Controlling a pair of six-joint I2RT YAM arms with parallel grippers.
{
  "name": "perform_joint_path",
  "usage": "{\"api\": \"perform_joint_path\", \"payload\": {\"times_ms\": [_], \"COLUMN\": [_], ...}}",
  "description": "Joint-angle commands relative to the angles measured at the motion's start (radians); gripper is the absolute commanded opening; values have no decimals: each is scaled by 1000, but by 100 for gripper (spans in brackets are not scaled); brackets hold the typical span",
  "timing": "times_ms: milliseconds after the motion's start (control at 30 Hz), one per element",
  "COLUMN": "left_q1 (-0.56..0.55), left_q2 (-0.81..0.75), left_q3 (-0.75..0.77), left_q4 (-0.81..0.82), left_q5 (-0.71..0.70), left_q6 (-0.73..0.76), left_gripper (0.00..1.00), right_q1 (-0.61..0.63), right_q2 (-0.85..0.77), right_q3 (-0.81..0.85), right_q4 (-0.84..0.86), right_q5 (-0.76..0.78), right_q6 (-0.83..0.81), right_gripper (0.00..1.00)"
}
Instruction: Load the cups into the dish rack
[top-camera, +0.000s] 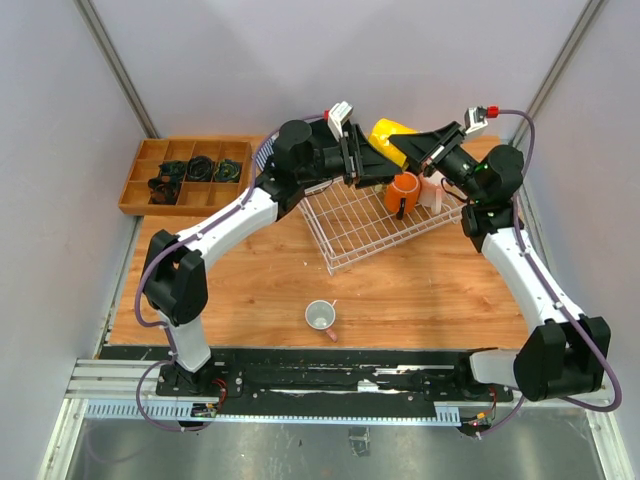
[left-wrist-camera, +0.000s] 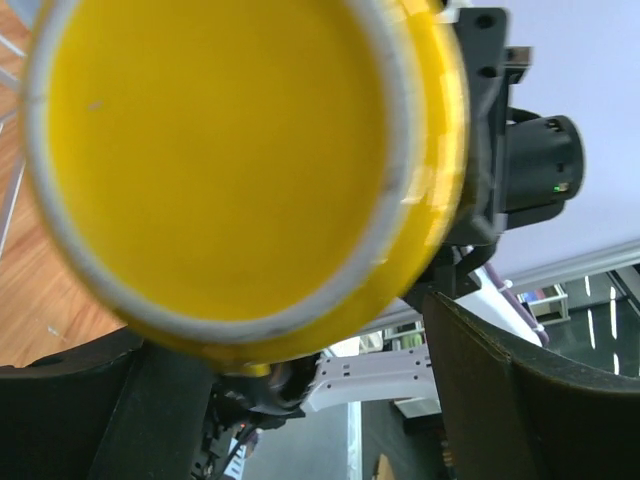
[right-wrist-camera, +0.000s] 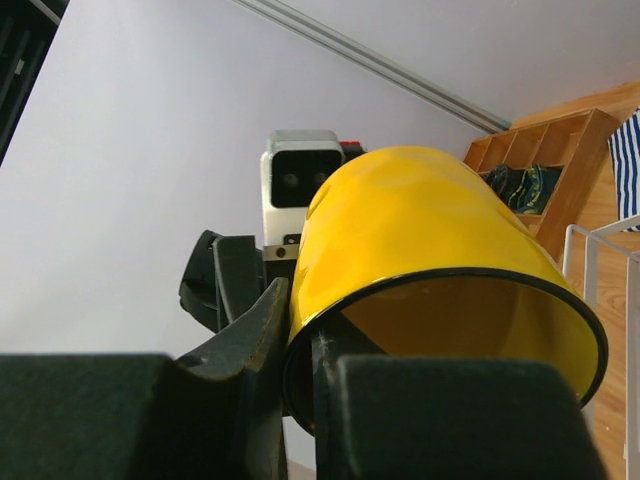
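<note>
Overhead view facing down, wrist views tight, sharing yellow mug (left-wrist-camera: 220, 160)

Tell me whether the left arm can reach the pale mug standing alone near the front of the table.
Probably yes. The pale mug stands upright with nothing around it. The left gripper looks open beside the yellow mug, which the right gripper holds, so it seems free to swing back.
</note>
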Motion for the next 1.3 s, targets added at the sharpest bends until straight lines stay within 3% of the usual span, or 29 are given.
{"api": "perform_joint_path", "payload": {"times_ms": [0,100,333,533,633,800,867,933,1133,1267], "left_q1": [-3,-3,-3,-3,-2,1,4,9,28,45], "left_q2": [-9,-13,-9,10,14,12,6,-6,-37,-54], "left_q3": [37,29,6,7,-6,-39,-49,-67,-112,-142], "left_q4": [67,82,154,197,221,266,270,270,231,222], "left_q5": [11,14,24,32,30,7,3,-4,-26,-43], "left_q6": [-31,-43,-98,-137,-155,-168,-151,-137,-74,-54], "left_gripper": [79,70,40,25,1,1,1,1,1,1], "right_q1": [16,18,18,32,37,38,39,38,19,-8], "right_q2": [4,12,29,41,46,46,42,40,23,0], "right_q3": [-9,-32,-67,-84,-83,-64,-57,-51,-45,-48], "right_q4": [128,151,181,180,172,120,92,75,11,-66], "right_q5": [-12,-10,-10,-17,-18,-25,-23,-21,-7,9], "right_q6": [-3,2,-5,-21,-35,-84,-106,-123,-171,-217], "right_gripper": [1,1,1,1,1,2,12,13,45,57]}}
